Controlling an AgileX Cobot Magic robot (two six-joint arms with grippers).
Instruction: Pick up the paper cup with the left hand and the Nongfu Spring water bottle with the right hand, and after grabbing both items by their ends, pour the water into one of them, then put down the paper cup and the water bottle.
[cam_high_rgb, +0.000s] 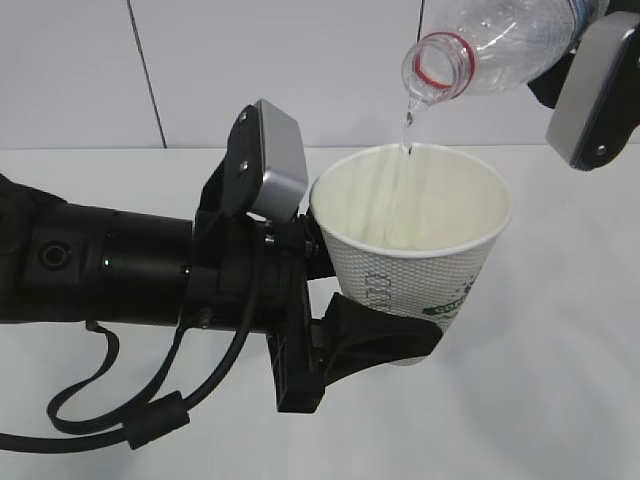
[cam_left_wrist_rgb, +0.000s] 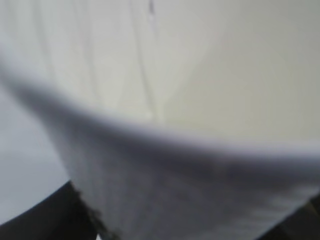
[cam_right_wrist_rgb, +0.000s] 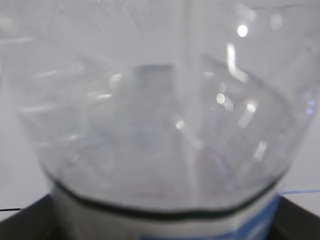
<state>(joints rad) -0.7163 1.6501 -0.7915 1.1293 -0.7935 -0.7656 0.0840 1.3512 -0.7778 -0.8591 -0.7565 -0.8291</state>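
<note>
My left gripper (cam_high_rgb: 372, 300) is shut on the lower wall of the paper cup (cam_high_rgb: 425, 255), holding it upright above the table with one black finger (cam_high_rgb: 385, 338) in front. The cup (cam_left_wrist_rgb: 200, 75) fills the left wrist view, blurred. At the top right my right gripper (cam_high_rgb: 578, 62) is shut on the Nongfu Spring water bottle (cam_high_rgb: 500, 45), which is tipped with its open red-ringed mouth down over the cup. A thin stream of water (cam_high_rgb: 407, 135) falls from the mouth into the cup. The bottle's clear body (cam_right_wrist_rgb: 160, 125) fills the right wrist view.
A white table (cam_high_rgb: 570, 400) lies under both arms, with a pale wall (cam_high_rgb: 300, 60) behind. The left arm's black cable (cam_high_rgb: 100, 415) loops down at the lower left.
</note>
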